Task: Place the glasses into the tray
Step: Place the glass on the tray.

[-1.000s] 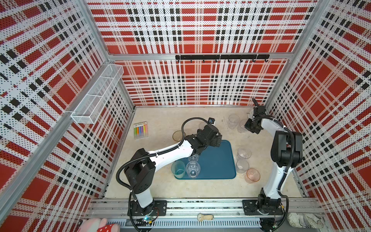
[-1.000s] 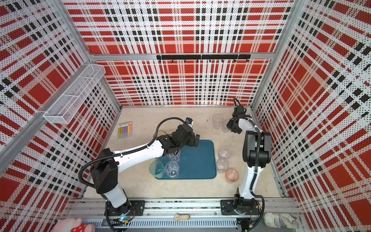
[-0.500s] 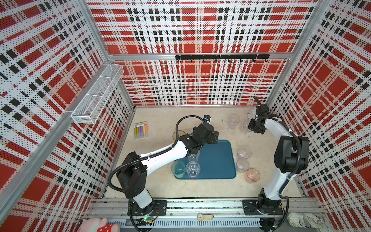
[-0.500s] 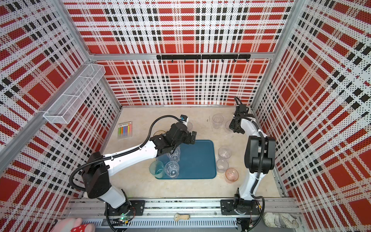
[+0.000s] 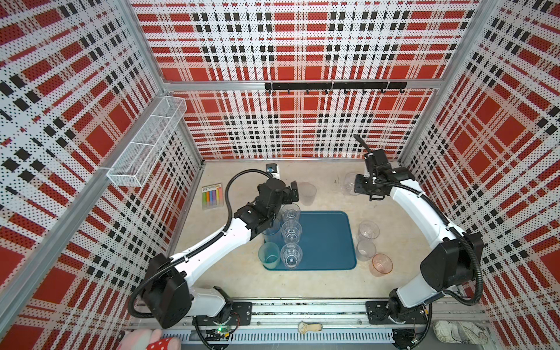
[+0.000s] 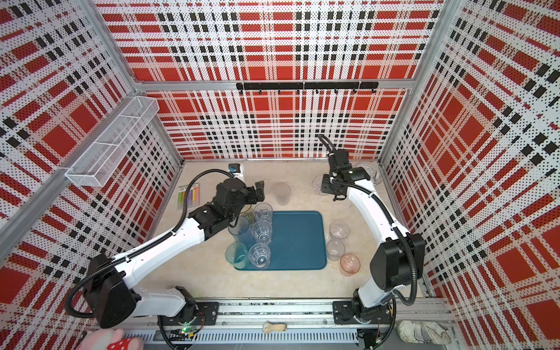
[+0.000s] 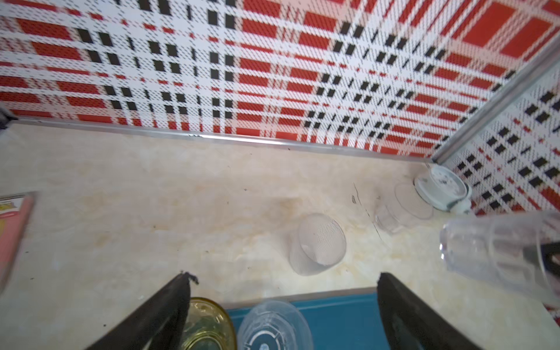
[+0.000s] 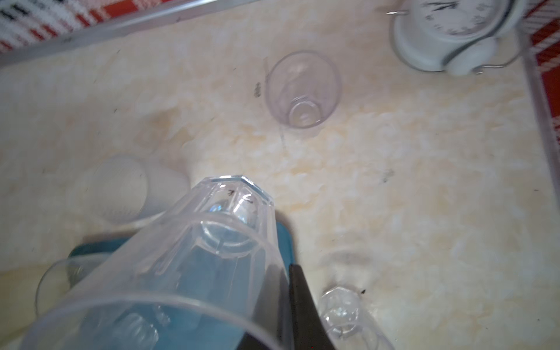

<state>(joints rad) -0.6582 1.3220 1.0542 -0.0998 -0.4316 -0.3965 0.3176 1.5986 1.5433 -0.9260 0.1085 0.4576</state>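
Pincers are standing in unlike states. The right pincer (image 5: 359,188) is clamping shut on the rim end of a clear faceted glass (image 8: 212,242), with one dark finger (image 8: 303,303) pressing against the glass wall. That glass is hanging tilted and clear of the table, its base pointing away from the pincer. The tray (image 5: 327,242) is lying beyond the held glass in the right wrist view, and a little apart from this pincer in both top views. The left pincer (image 7: 285,275) is gaping wide and gripping nothing, hovering above the tray's edge. A frosted glass (image 7: 318,242) is standing on the table just ahead of its fingertips. An amber glass (image 7: 209,327) is sitting beside one finger, on the tray. Behind this pincer, three clear faceted glasses (image 5: 291,231), a blue-grey glass (image 5: 272,230) and a mint-green glass (image 5: 268,256) are occupying one side of the tray. Two clear glasses (image 5: 368,230) and a pink glass (image 5: 382,264) are standing off the tray, back along the right arm from its pincer
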